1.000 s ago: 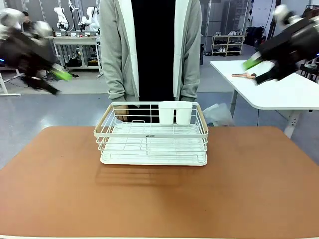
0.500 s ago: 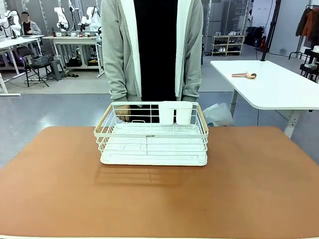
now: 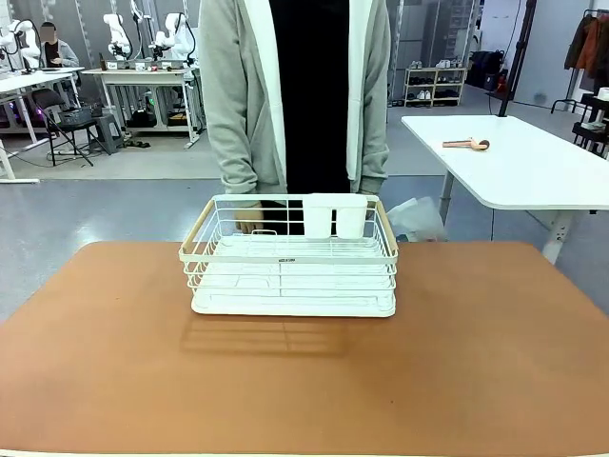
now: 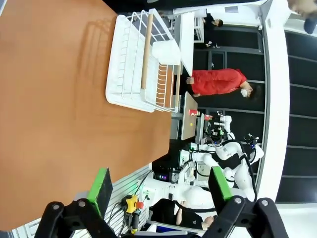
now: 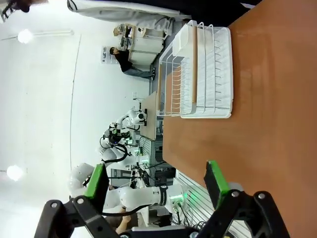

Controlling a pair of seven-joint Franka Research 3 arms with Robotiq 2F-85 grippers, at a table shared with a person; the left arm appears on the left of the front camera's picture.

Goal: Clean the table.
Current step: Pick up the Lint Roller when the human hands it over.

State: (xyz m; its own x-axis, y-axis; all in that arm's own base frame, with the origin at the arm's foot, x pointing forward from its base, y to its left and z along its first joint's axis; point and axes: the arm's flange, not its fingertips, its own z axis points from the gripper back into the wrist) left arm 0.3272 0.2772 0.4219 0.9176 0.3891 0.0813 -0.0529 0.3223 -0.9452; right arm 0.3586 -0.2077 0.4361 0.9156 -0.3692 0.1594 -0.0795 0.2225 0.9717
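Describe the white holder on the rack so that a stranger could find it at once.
On the brown table stands a white wire rack, before the person. The holder sits at the rack's far wall, right of the middle: a box with solid white walls among thin wires.

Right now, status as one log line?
left fingers open | right fingers open | white wire rack on table | person's hand behind rack

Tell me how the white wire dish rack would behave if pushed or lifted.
The dish rack looks empty and thin-wired, so it is probably light and stiff. On the smooth table it would likely slide rather than tip, given its wide base. Its cutlery cup might come loose.
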